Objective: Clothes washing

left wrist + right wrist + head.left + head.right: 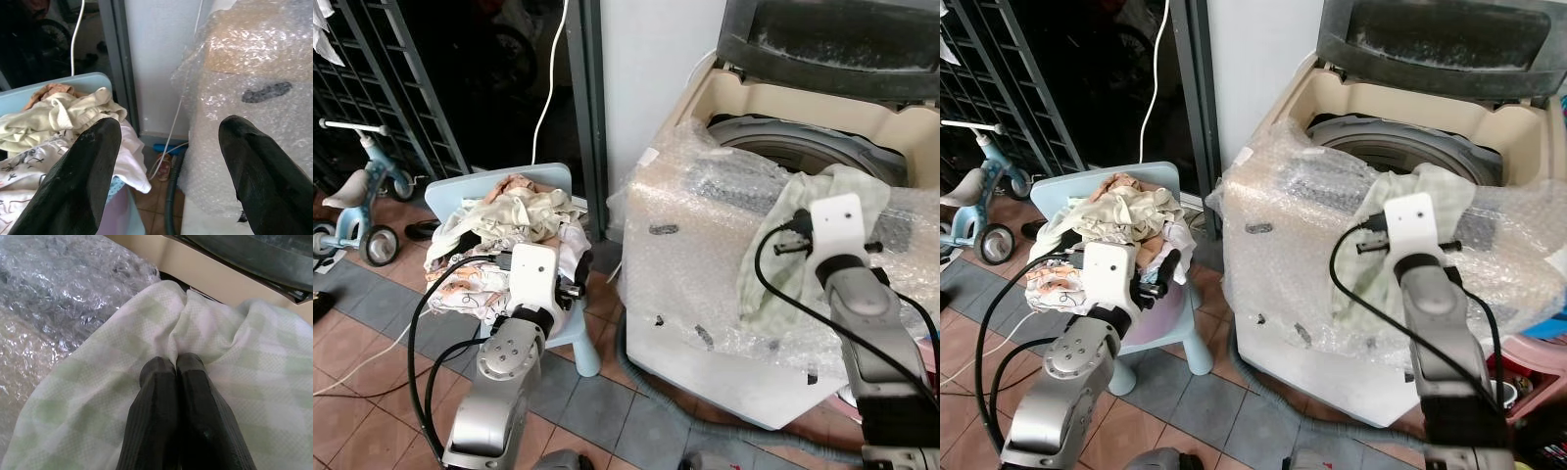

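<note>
Two grippers are at work before a top-loading washing machine [773,108] whose lid stands raised and whose front and top are wrapped in bubble wrap [705,245]. At about two o'clock from the head camera, the right gripper [175,363] has its black fingers pressed together, pinching a fold of a pale green-and-white checked cloth [98,396]. That cloth lies draped over the machine's front edge at the rim of the drum opening [803,147], hanging down over the bubble wrap. At about ten o'clock, a heap of clothes [509,220], cream, white and printed pieces, sits piled on a small light-blue child's chair [548,176] just beside the machine's left side. The left gripper [166,147] hovers near the right edge of that heap, fingers spread wide apart and holding nothing, looking toward the gap between chair and machine, where a grey hose [172,196] runs along the tiled floor [597,401]. Farther out at nine o'clock stands a child's tricycle [357,206] beside a dark metal grille [401,88]. A white cable [548,88] hangs down behind the chair.
</note>
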You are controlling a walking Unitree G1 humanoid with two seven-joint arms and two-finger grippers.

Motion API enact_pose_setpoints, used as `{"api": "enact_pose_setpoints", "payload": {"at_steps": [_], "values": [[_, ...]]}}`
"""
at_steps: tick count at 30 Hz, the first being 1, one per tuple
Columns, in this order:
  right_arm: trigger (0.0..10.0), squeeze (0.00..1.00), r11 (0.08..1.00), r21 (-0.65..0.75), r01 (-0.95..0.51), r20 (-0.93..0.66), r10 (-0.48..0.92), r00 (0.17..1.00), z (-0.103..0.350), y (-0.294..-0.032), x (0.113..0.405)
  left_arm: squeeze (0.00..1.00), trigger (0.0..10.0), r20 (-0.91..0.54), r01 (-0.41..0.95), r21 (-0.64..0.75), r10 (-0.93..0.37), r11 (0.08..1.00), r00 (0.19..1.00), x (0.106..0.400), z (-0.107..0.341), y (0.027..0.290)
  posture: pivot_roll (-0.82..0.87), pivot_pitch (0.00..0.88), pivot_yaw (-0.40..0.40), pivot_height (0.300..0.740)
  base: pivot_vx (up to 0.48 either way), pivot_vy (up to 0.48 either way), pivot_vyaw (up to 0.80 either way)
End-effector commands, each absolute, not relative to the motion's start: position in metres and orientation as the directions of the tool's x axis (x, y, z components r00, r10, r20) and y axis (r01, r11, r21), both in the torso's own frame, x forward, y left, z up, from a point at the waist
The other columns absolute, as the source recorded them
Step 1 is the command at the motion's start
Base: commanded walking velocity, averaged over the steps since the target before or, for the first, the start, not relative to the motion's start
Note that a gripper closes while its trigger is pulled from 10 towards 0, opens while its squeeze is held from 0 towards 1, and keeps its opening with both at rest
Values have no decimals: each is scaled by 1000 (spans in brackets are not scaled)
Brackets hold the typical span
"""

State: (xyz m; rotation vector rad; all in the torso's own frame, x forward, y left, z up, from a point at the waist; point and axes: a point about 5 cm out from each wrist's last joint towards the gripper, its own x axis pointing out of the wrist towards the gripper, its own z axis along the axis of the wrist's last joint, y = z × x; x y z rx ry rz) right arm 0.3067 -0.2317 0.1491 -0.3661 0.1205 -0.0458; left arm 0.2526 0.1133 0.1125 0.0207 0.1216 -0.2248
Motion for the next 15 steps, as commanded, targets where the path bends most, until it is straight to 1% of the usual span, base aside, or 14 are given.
{"api": "enact_pose_setpoints", "payload": {"at_steps": [1, 3, 6, 7, 8, 9, 10, 11, 12, 15], "values": [[0, 0, 937, -350, -2, -165, -59, 985, 143, -232, 310, 0, 10000, -121, 216, 19, -213, 976, 970, 251, 115, 115, -33, 0, 33, 740, 0, 0, 0], [0, 0, 945, -328, -2, -185, -62, 981, 145, -236, 317, 0, 10000, -125, 214, 17, -210, 977, 970, 252, 114, 114, -34, 0, 29, 740, 0, 0, 0], [0, 0, 946, -323, -20, -159, -33, 987, 157, -236, 328, 0, 10000, -124, 210, 18, -206, 978, 971, 253, 114, 115, -33, 0, 25, 740, 0, 0, 0], [0, 0, 947, -317, -62, -100, 32, 995, 176, -232, 342, 0, 10000, -122, 206, 20, -202, 978, 972, 254, 114, 115, -32, 0, 22, 740, 0, 0, 0], [0, 0, 922, -356, -150, 26, 170, 985, 212, -220, 358, 0, 10000, -119, 202, 22, -198, 979, 973, 255, 115, 116, -31, 0, 19, 740, 0, 0, 0], [0, 0, 904, -389, -178, 68, 222, 973, 226, -215, 362, 0, 10000, -118, 201, 22, -197, 979, 973, 255, 115, 116, -31, 0, 19, 740, 0, 0, 0], [0, 0, 841, -503, -202, 159, 319, 934, 257, -205, 369, 0, 10000, -117, 197, 22, -193, 980, 974, 256, 115, 116, -32, 0, 16, 740, 0, 0, 0], [0, 0, 824, -539, -176, 226, 343, 912, 279, -201, 372, 0, 10000, -116, 196, 22, -192, 980, 975, 256, 115, 116, -32, 0, 14, 740, 0, 0, 0], [0, 0, 841, -533, -93, 357, 323, 876, 322, -201, 378, 0, 10000, -114, 193, 21, -190, 981, 975, 257, 115, 115, -30, 0, 10, 740, 0, 0, 0], [0, 0, 869, -495, 21, 486, 257, 836, 362, -205, 380, 0, 10000, -104, 175, 23, -172, 984, 980, 257, 117, 115, -24, 0, -2, 740, 0, 0, 0]]}}
